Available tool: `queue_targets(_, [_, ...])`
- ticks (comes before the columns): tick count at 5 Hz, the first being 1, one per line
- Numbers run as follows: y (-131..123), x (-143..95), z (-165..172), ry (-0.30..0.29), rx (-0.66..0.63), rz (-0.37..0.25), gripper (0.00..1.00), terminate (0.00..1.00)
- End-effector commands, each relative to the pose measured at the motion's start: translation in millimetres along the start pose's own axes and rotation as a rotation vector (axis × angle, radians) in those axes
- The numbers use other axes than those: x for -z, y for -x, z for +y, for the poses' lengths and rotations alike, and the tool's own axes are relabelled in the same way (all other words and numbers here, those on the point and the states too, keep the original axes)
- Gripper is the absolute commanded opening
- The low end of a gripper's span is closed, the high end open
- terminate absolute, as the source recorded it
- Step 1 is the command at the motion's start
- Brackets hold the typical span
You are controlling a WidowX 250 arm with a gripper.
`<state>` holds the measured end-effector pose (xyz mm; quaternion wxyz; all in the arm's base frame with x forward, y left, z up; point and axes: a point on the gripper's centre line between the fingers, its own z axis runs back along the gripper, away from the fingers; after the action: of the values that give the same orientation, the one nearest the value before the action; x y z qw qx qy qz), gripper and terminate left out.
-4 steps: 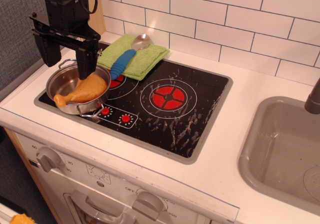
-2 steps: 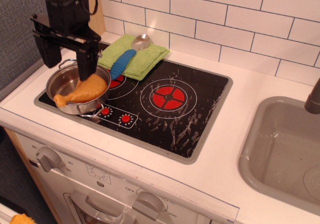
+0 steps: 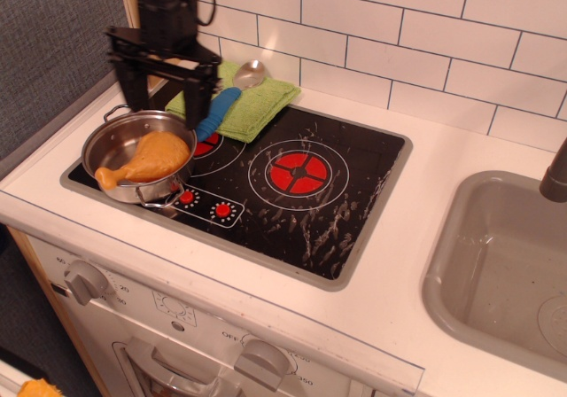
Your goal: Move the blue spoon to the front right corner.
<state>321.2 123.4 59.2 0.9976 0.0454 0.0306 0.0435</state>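
One object to move: the blue spoon [image 3: 223, 102], seen lying on the green cloth [image 3: 237, 101] at the back left of the cooktop [image 3: 372, 162], handle pointing toward the pot [image 3: 138, 156].
Gripper: the gripper [image 3: 166, 89] is seen above the cloth's left edge, just left of the spoon's handle, fingers spread apart and nothing held.
Handling: the spoon is judged light and rigid; the shiny metal bowl [image 3: 250, 73] is likely slippery.
Grasp point: the thick ribbed blue handle is judged best, taken across its width.
Destination: the front right corner [image 3: 339, 277] of the cooktop, well apart from the spoon.
Nearby: a toy chicken drumstick [image 3: 149, 158] is held in the pot.
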Motion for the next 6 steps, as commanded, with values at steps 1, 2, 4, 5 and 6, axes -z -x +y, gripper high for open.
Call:
queue_targets(1, [-54,2,-5,-0.031,0.000,-0.025,1.00,0.00])
queue_targets(2, [-64,5,-7,-0.034,-0.006,-0.027,1.00,0.00])
queue_targets(4, [-68,3,-5,-0.034,-0.023,-0.035,1.00,0.00])
queue_targets(5, [-69,5,-5,-0.032,-0.025,-0.026,1.00,0.00])
queue_targets(6, [-70,8,-4,-0.026,-0.031,-0.014,1.00,0.00])
